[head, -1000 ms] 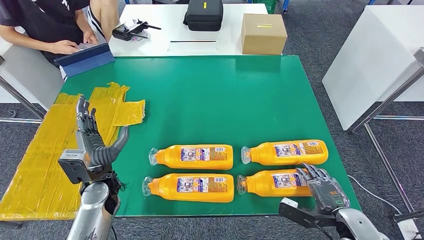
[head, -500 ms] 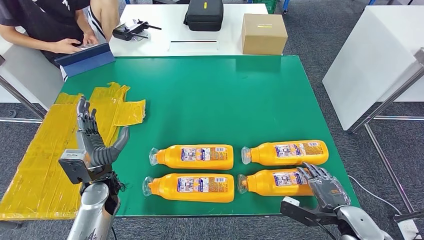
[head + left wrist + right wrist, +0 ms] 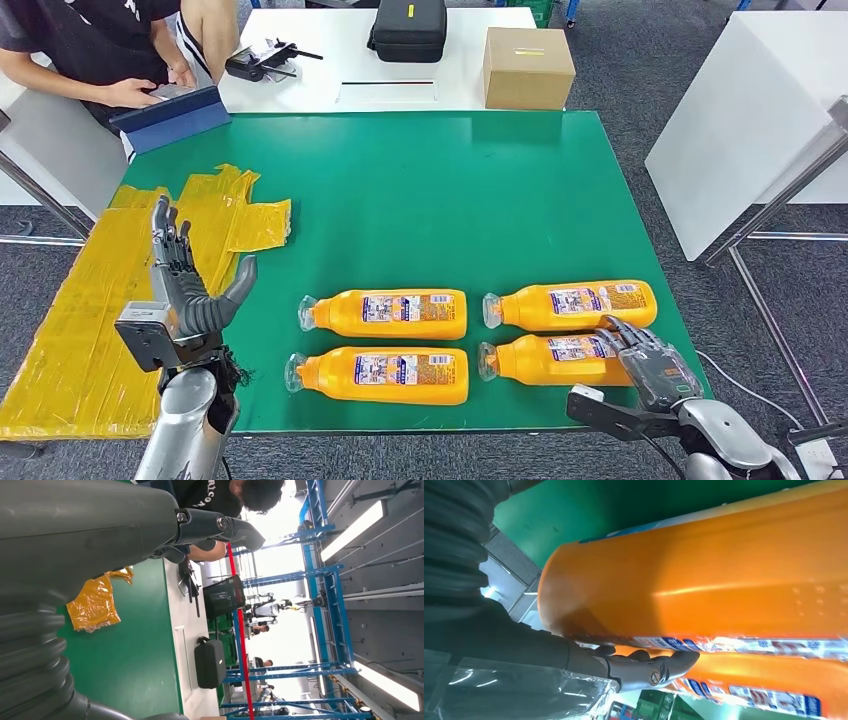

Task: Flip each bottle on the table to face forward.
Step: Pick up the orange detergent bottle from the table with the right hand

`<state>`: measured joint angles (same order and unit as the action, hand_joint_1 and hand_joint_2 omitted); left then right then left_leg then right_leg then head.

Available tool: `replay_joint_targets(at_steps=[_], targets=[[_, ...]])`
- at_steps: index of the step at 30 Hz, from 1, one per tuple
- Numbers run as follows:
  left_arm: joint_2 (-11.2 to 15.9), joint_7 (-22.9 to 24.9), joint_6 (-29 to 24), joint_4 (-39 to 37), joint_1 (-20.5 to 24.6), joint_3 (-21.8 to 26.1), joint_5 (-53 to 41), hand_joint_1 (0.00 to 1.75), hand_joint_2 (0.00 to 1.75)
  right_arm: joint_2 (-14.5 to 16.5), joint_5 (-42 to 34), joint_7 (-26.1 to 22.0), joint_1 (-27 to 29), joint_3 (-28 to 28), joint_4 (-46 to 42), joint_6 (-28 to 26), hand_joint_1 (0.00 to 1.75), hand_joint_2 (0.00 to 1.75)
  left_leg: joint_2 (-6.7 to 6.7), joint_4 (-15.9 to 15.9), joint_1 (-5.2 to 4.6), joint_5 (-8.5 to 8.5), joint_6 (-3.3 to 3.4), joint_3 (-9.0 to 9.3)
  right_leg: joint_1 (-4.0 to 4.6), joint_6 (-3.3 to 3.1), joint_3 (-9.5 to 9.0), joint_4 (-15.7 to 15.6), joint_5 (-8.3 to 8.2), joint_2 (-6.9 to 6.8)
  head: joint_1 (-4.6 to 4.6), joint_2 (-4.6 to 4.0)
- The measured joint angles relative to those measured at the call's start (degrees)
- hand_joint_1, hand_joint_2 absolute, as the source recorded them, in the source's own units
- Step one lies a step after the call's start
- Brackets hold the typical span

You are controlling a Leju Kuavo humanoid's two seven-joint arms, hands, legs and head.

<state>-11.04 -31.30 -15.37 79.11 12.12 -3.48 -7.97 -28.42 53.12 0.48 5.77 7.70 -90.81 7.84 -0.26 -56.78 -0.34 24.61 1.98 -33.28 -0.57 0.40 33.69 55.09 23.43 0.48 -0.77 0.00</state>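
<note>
Four orange bottles are lying on their sides in two rows on the green table (image 3: 450,180), all with their clear caps pointing toward the robot's left and their printed labels facing up. The far left bottle (image 3: 385,313) and the near left bottle (image 3: 380,375) are sitting just beside each other, and the far right bottle (image 3: 572,304) is lying just behind the near right bottle (image 3: 550,360). The right hand (image 3: 655,368) is resting at the base end of the near right bottle, its fingers (image 3: 625,337) curling over the top of it; the right wrist view is showing a dark finger (image 3: 644,667) lying against the orange plastic just under the label, so the hand is touching the bottle, though whether it is truly clasping it cannot be told. The left hand (image 3: 185,285) is hovering upright above the near left corner of the table, fingers spread apart and holding nothing. Crumpled yellow sheeting (image 3: 120,290) is covering the table's left edge. On the white table behind, a cardboard box (image 3: 527,66) and a black zip case (image 3: 407,28) are both standing shut, so their contents cannot be seen. A person (image 3: 90,50) is sitting at the far left corner.
</note>
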Motion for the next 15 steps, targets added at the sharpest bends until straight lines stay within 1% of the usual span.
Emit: replay_joint_targets(at_steps=[8,10,13,15], targets=[[0.0,0.1,-0.2,0.2,-0.3,0.0,0.1,0.0,1.75,-1.3,-1.7,0.0,-1.1,1.2,1.5,0.5,0.0,1.75,0.0,0.0,0.0,0.0,0.0,0.01,0.0,0.0,-0.01,0.0,0.0,0.0,0.0,0.0],[0.0,0.1,-0.2,0.2,-0.3,0.0,0.1,0.0,1.75,-1.4,-1.7,0.0,-1.1,1.3,1.7,0.5,0.03,1.75,0.0,0.0,0.0,0.0,0.0,0.02,0.0,0.0,-0.01,0.0,0.0,0.0,0.0,0.0],[0.1,0.1,-0.2,0.2,-0.4,0.0,0.1,0.0,1.75,-1.6,-1.9,0.0,-1.1,1.4,1.9,0.5,0.14,1.75,0.0,0.0,-0.02,0.0,0.01,0.05,0.0,0.01,-0.02,0.0,-0.01,0.01,0.0,0.0],[0.1,0.1,-0.2,0.2,-0.3,0.0,0.1,0.0,1.75,-1.7,-2.1,0.0,-1.1,1.5,2.0,0.6,0.27,1.75,0.0,0.0,-0.03,0.0,0.01,0.06,0.0,0.01,-0.03,0.0,-0.01,0.01,0.0,0.0]])
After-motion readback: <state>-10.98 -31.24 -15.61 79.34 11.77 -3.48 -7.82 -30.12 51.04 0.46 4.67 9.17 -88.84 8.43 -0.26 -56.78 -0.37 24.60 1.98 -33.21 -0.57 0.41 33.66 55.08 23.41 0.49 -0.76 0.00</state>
